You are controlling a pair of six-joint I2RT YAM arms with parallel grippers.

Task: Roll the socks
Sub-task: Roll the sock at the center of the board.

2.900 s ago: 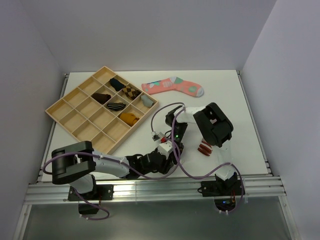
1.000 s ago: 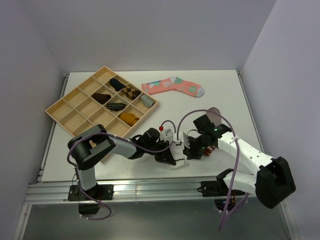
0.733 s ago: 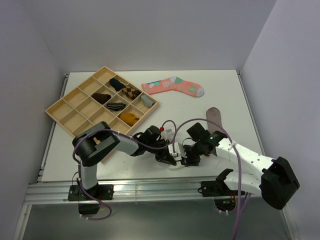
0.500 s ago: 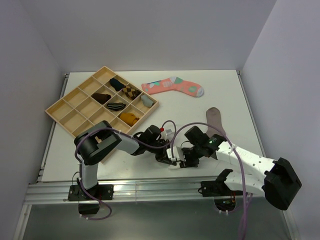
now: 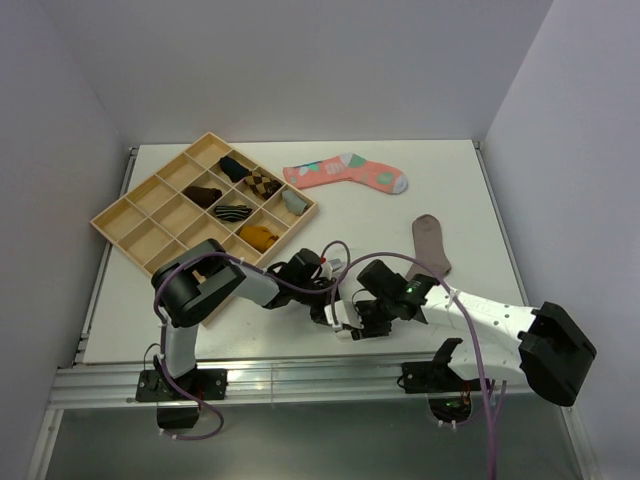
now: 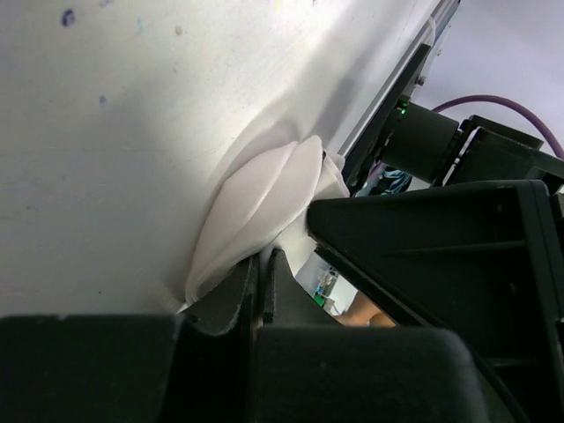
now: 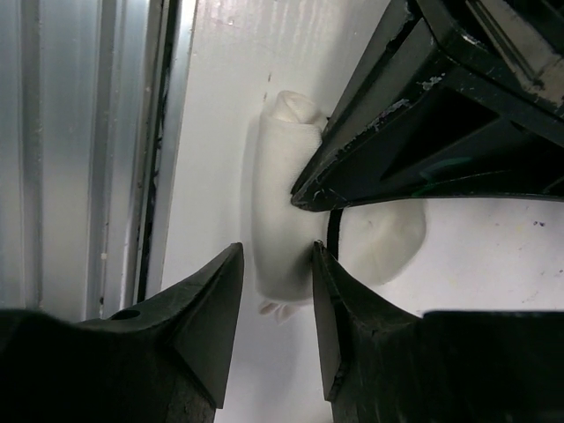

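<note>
A small white sock [image 5: 346,327], partly rolled into a bundle, lies near the table's front edge. My left gripper [image 5: 334,311] is shut on its edge; in the left wrist view the fabric [image 6: 256,207] bulges just past the closed gripper [image 6: 262,256]. My right gripper [image 5: 360,322] stands open round the same roll [image 7: 282,203]. Its right fingertip [image 7: 322,264] touches the fabric and the left one stands off. The right gripper's point in its own view is [image 7: 278,251]. A taupe-brown sock [image 5: 430,242] lies flat to the right, its cuff hidden under the right arm.
A wooden compartment tray [image 5: 128,216] with several rolled socks sits at the back left. A coral-pink patterned sock [image 5: 345,172] lies at the back centre. The aluminium rail [image 7: 88,132] at the table's front edge runs right beside the white sock.
My right arm has swung away from over the taupe-brown sock, uncovering most of the taupe one. The left gripper has stayed on the white sock.
</note>
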